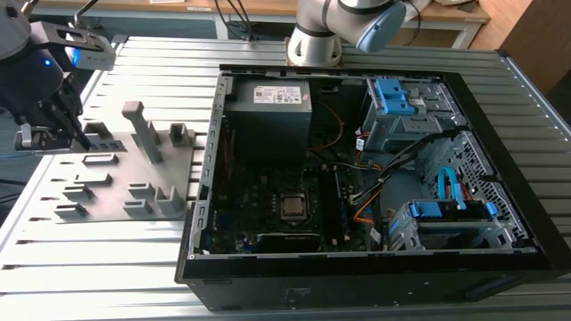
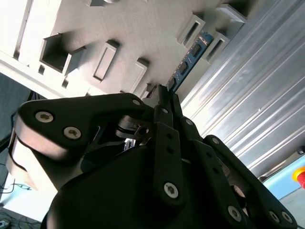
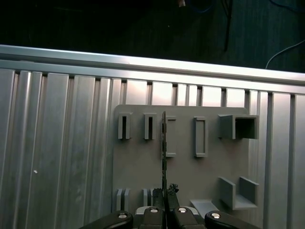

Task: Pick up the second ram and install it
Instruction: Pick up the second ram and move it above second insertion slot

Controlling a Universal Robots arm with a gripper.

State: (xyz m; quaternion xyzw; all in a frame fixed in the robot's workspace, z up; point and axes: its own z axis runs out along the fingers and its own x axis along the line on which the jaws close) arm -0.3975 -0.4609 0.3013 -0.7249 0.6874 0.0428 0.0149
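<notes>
The second ram [image 2: 188,59] is a thin blue board with black chips, and it sticks out from my fingertips. My gripper [image 2: 164,93] is shut on one end of it. In the first wrist view the ram [image 3: 164,143] shows edge-on as a dark line running out from the gripper [image 3: 165,191], over the gray holder tray [image 3: 138,167] and between its slotted blocks. In the exterior view the gripper [image 1: 53,137] hangs over the far corner of the tray [image 1: 107,194] at the exterior view's left.
An open computer case [image 1: 205,200] lies on the slatted metal table [image 1: 89,267] at the exterior view's right of the tray. Inside it are the motherboard [image 1: 292,206], a power supply [image 1: 267,107], cables and blue drive bays [image 1: 397,100]. The arm's base [image 1: 317,37] stands behind the case.
</notes>
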